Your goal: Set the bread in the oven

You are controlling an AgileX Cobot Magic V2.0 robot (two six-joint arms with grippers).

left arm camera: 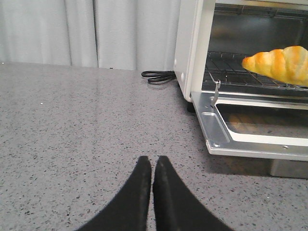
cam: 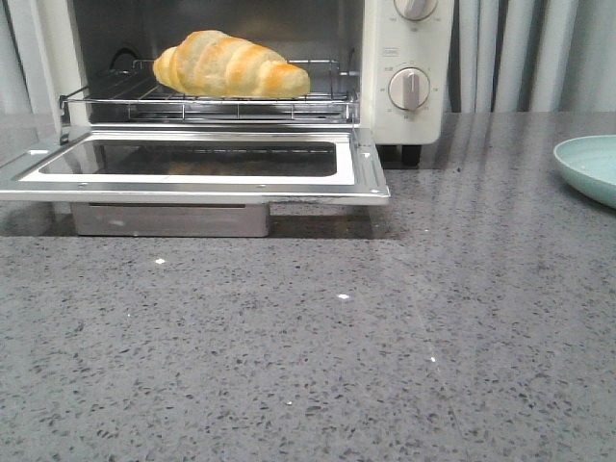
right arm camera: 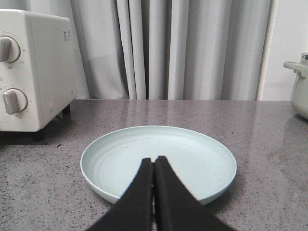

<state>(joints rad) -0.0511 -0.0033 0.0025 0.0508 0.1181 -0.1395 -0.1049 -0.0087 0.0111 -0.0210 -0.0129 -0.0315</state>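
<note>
The golden-brown bread [cam: 231,65] lies on the wire rack [cam: 241,96] inside the cream-white oven [cam: 409,115], whose glass door [cam: 192,164] hangs open and flat. The bread also shows in the left wrist view [left arm camera: 279,65]. My left gripper [left arm camera: 153,160] is shut and empty, low over the counter to the left of the open door [left arm camera: 250,139]. My right gripper [right arm camera: 154,160] is shut and empty, just above the near rim of a pale green plate [right arm camera: 192,154]. Neither gripper shows in the front view.
The empty pale green plate [cam: 589,166] sits on the grey speckled counter at the right. A black power cord [left arm camera: 158,76] lies coiled behind the oven's left side. A pale pot [right arm camera: 299,82] stands at the far right. Grey curtains hang behind.
</note>
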